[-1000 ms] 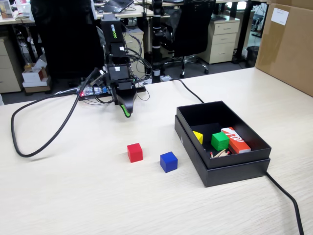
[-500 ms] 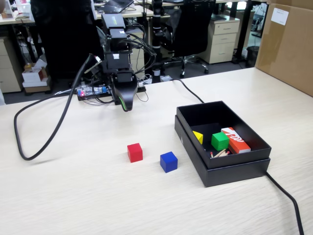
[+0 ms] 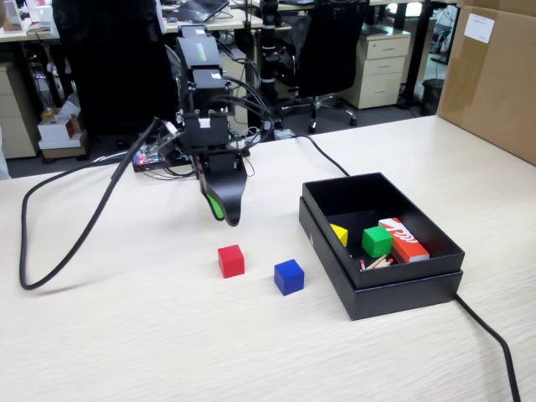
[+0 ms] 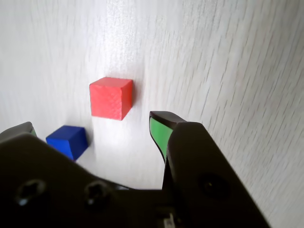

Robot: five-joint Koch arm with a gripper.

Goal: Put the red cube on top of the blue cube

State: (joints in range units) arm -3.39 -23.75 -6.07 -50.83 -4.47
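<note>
The red cube (image 3: 231, 260) sits on the pale wooden table, with the blue cube (image 3: 289, 276) a short way to its right and slightly nearer the camera. They stand apart. My gripper (image 3: 226, 211) hangs above the table just behind the red cube, pointing down, and touches nothing. In the wrist view my gripper (image 4: 90, 128) is open and empty, its green-padded fingertips (image 4: 159, 133) spread wide. The red cube (image 4: 110, 98) lies ahead of the gap and the blue cube (image 4: 68, 140) is near the left jaw, partly hidden by the gripper body.
An open black box (image 3: 402, 293) stands right of the cubes, holding a green cube (image 3: 376, 241), a yellow piece (image 3: 339, 234) and an orange-red box (image 3: 404, 239). A black cable (image 3: 75, 243) loops across the table at left; another runs off the front right. A cardboard box (image 3: 494, 75) stands far right.
</note>
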